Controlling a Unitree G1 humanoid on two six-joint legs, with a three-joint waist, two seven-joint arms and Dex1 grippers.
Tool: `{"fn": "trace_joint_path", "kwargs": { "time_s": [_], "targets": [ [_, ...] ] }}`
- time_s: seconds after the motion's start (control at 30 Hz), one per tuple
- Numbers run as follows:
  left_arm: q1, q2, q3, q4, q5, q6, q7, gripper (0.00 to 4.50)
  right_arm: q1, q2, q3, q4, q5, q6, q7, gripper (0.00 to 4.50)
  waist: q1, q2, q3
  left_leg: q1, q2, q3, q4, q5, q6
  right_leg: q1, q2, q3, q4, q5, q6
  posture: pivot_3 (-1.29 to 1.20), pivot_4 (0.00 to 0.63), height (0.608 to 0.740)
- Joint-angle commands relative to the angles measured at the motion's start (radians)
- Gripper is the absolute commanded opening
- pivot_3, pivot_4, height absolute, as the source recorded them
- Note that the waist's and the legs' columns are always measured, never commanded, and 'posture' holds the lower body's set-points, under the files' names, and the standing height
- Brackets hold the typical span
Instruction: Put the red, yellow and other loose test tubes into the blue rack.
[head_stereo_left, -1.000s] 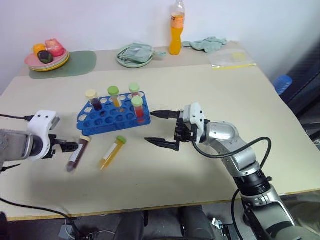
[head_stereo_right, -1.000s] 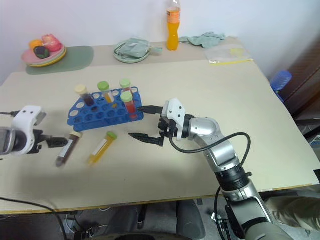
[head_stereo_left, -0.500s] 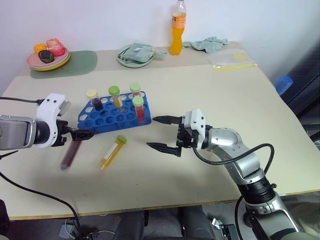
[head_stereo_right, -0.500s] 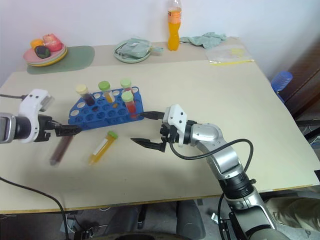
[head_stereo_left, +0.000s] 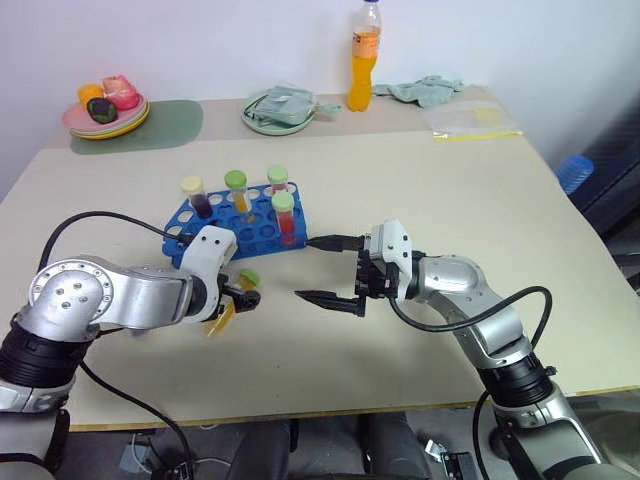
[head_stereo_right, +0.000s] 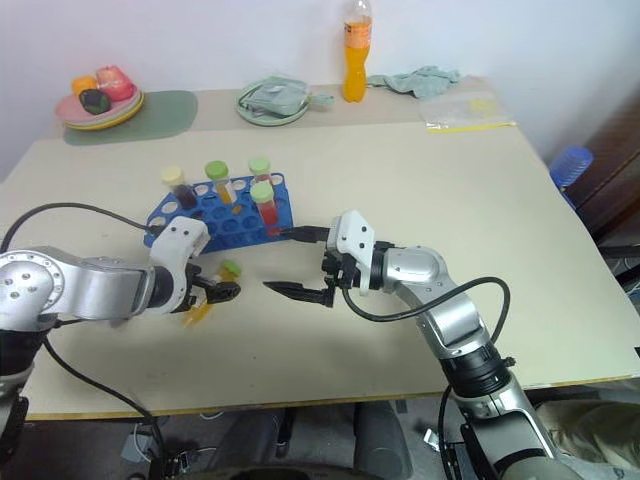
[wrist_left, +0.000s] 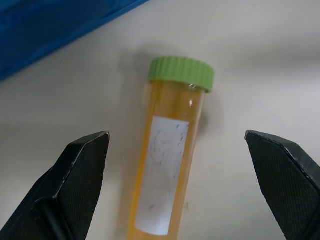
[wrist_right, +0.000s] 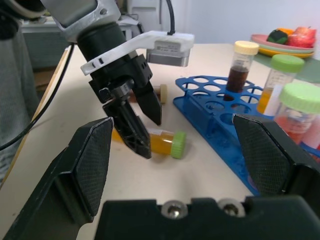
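Observation:
The blue rack (head_stereo_left: 232, 218) stands left of centre on the table with several capped tubes upright in it. In front of it lies the yellow test tube (wrist_left: 170, 165), green cap toward the rack. My left gripper (head_stereo_left: 240, 300) points down over it, open, its fingers (wrist_left: 80, 170) on either side of the tube and apart from it. The right wrist view shows a cream-capped tube (wrist_right: 161, 92) lying on the table behind the left gripper (wrist_right: 137, 125). My right gripper (head_stereo_left: 308, 268) hovers level to the right of the yellow tube, open and empty, pointing at the rack.
Along the far edge are a fruit plate (head_stereo_left: 105, 110) on a green mat (head_stereo_left: 172, 125), a plate with a cloth (head_stereo_left: 280, 108), an orange bottle (head_stereo_left: 365, 55), a green cloth (head_stereo_left: 420, 90) and a plastic bag (head_stereo_left: 470, 118). A black cable (head_stereo_left: 110, 218) arcs over my left arm.
My left gripper has swung right, from beside the dark tube to over the yellow tube, and tipped downward. The right gripper has stayed put. The camera shifted slightly.

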Motion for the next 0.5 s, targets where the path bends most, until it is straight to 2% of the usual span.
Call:
{"fn": "trace_joint_path", "kwargs": {
  "time_s": [0.03,0.07,0.1,0.17,0.23,0.33,0.43,0.5],
  "targets": [
    [-0.045,0.018,-0.082,-0.002,-0.055,-0.066,0.084,4.5,-0.002,-0.002,0.0,-0.044,0.008,-0.006,0.001,4.21,-0.001,0.0,0.0,0.0,0.0,0.0,0.0,0.0,0.0,0.0,0.0,0.0,0.0,0.0,0.0,0.0,0.15,0.74],
    [-0.058,0.019,-0.1,0.002,-0.056,-0.072,0.09,4.5,0.0,-0.003,-0.001,-0.047,0.008,-0.005,-0.001,4.21,-0.002,0.0,0.0,0.0,0.0,0.0,0.0,0.0,0.0,0.0,0.0,0.0,0.0,0.0,0.0,0.0,0.15,0.74],
    [-0.065,0.021,-0.111,0.004,-0.056,-0.079,0.093,3.96,0.001,-0.003,-0.001,-0.049,0.007,-0.005,-0.002,4.27,-0.002,0.0,0.0,0.0,0.0,0.0,0.0,0.0,0.0,0.0,0.0,0.0,0.0,0.0,0.0,0.0,0.15,0.74],
    [-0.079,0.024,-0.128,0.007,-0.056,-0.088,0.092,3.22,0.004,-0.004,-0.001,-0.052,0.007,-0.003,-0.006,4.27,-0.003,0.0,0.0,0.0,-0.001,0.001,0.0,0.0,0.0,0.0,0.001,0.0,0.0,0.0,0.0,0.0,0.15,0.74],
    [-0.086,0.032,-0.14,0.007,-0.056,-0.096,0.09,2.18,0.007,-0.005,-0.001,-0.056,0.007,0.001,-0.011,4.27,-0.004,0.0,0.0,0.0,-0.001,0.001,0.0,0.0,0.0,0.0,0.001,0.0,0.0,0.0,0.0,0.0,0.15,0.74],
    [-0.086,0.074,-0.144,-0.008,-0.056,-0.083,0.064,0.85,0.016,-0.007,-0.002,-0.064,0.008,0.008,-0.021,4.27,-0.005,0.0,0.0,0.0,-0.001,0.001,0.0,0.0,0.0,0.0,0.002,0.0,0.0,0.0,0.0,0.0,0.15,0.74],
    [-0.069,0.151,-0.097,-0.069,-0.048,-0.052,-0.056,0.73,0.022,-0.009,-0.004,-0.072,0.008,0.012,-0.027,4.27,-0.006,0.0,0.0,0.0,-0.001,0.001,0.0,0.0,0.0,0.0,0.002,0.0,0.0,0.0,0.0,0.0,0.15,0.74],
    [-0.022,0.197,0.011,-0.16,0.078,-0.07,-0.221,0.73,0.026,-0.011,-0.005,-0.074,0.008,0.013,-0.029,4.27,-0.007,0.0,0.0,0.0,-0.001,0.002,-0.001,0.0,0.0,0.0,0.002,0.0,0.0,0.0,0.0,0.0,0.15,0.74]
  ]
}}
